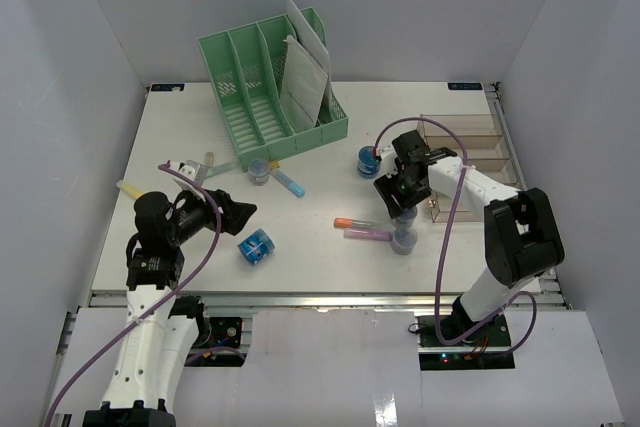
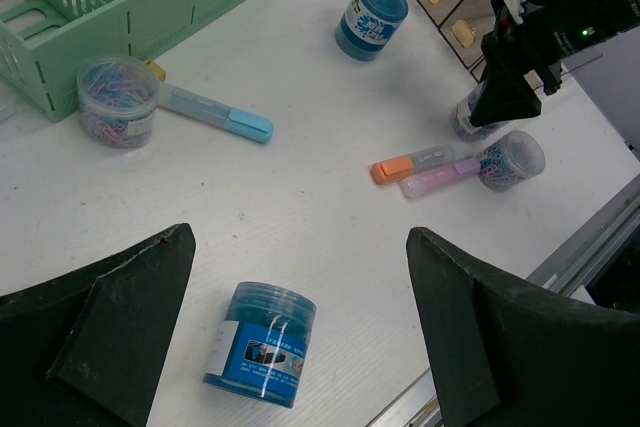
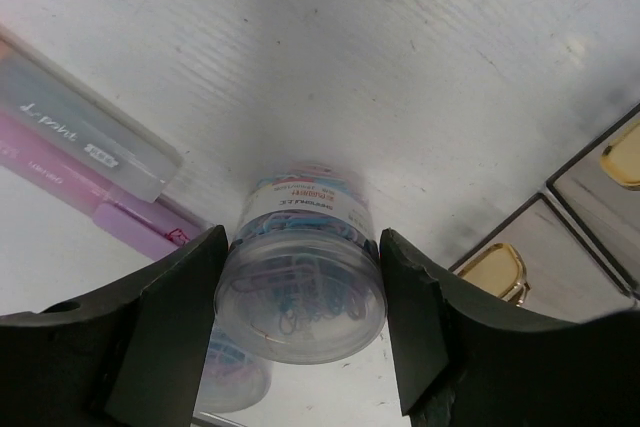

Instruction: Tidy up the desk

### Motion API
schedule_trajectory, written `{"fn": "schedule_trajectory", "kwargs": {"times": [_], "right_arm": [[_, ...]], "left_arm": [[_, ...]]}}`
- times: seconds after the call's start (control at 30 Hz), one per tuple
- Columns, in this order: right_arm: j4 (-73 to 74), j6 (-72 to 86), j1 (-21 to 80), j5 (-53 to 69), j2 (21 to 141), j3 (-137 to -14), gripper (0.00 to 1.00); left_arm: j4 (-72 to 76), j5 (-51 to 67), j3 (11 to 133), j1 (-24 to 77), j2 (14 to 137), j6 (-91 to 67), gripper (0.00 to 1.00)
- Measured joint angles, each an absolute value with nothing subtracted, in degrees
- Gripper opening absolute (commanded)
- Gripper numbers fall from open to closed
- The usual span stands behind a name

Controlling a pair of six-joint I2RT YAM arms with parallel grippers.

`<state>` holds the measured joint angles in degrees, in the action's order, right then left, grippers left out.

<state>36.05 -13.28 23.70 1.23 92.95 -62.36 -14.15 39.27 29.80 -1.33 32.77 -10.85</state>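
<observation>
two risks are judged here. the right gripper [image 1: 404, 195] is clamped on an upright clip tub [image 3: 300, 277], taken by its smooth round wall, so the tub can be let slip or tipped if it is lifted fast. a second tub [image 2: 512, 159] and two markers [image 2: 430, 181] are lying just beside it and can be knocked and rolled toward the front rail of the desk [image 1: 320, 267], which is spread under everything. the left gripper [image 1: 238, 211] is held wide apart and empty above a blue tub [image 2: 262, 345].
</observation>
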Motion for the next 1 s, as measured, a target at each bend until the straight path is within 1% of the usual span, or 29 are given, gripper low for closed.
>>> {"fn": "schedule_trajectory", "kwargs": {"times": [0.13,0.23,0.33,0.43,0.53,0.7,1.0], "right_arm": [[35.9,-16.7,21.7,4.6,88.5,-65.5,0.08],[33.4,-17.2,18.0,6.2,84.9,-70.6,0.08],[26.8,-15.7,12.7,4.9,82.7,-73.4,0.08],[20.6,-12.1,8.1,0.7,82.0,-73.2,0.08],[16.3,-7.9,4.9,-2.2,83.6,-71.7,0.08],[9.8,-1.4,1.2,-3.1,89.3,-70.5,0.08],[-3.9,1.4,-1.3,-3.7,98.4,-69.7,0.08]], "left_arm": [[-14.2,39.3,29.8,-1.3,32.8,-10.9,0.98],[-14.2,39.3,29.8,-1.3,32.7,-10.8,0.98],[-14.2,39.2,29.8,-1.3,32.5,-10.8,0.98],[-14.2,39.2,29.8,-1.3,32.4,-10.8,0.98],[-14.2,39.2,29.8,-1.3,32.4,-10.8,0.98],[-14.2,39.2,29.8,-1.3,32.4,-10.8,0.98],[-14.2,39.2,29.8,-1.3,32.6,-10.8,0.98]]}}
